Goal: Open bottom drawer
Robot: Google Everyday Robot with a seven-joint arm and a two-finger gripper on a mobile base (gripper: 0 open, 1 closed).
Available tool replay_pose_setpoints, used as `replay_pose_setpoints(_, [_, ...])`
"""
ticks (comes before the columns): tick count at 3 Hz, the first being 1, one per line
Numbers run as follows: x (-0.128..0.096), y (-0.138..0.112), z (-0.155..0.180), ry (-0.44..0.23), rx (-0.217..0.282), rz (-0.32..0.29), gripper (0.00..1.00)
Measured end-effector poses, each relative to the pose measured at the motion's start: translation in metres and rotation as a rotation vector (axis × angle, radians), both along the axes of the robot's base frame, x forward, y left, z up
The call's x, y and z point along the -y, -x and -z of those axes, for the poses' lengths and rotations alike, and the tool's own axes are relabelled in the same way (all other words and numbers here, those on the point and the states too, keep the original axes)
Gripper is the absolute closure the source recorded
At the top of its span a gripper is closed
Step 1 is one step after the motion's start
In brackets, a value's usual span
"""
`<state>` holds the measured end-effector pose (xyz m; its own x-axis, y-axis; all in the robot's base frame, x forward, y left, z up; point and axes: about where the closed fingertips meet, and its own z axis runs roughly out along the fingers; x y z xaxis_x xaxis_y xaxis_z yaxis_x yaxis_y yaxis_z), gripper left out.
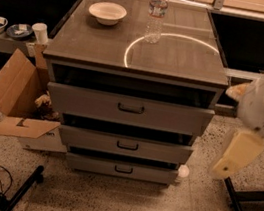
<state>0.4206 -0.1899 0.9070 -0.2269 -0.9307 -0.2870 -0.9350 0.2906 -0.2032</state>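
Right of the bottom drawer (121,168), well apart, hangs the claw (236,155) — its grip cannot be told.

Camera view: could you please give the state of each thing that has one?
Top drawer, partly out.
Middle drawer, slightly out.
Bottom drawer, barely out, inside hidden.
Bottle, upright, capped.
Bowl, upright, looks empty.
Cardboard box, open, flaps out.
Gripper, hanging right of the cabinet, touching nothing.

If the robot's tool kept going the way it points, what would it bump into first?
Probably the speckled floor, right of the cabinet: the tool hangs there pointing down. Depth is unclear.
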Motion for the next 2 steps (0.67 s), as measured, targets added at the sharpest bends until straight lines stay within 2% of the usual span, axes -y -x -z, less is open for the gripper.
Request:
replay_pose_setpoints(1, [-0.031, 0.018, 0.084, -0.032, -0.005, -0.003, 0.00])
replay_pose_setpoints(2, [-0.042, 0.018, 0.172, 0.038, -0.025, -0.029, 0.00])
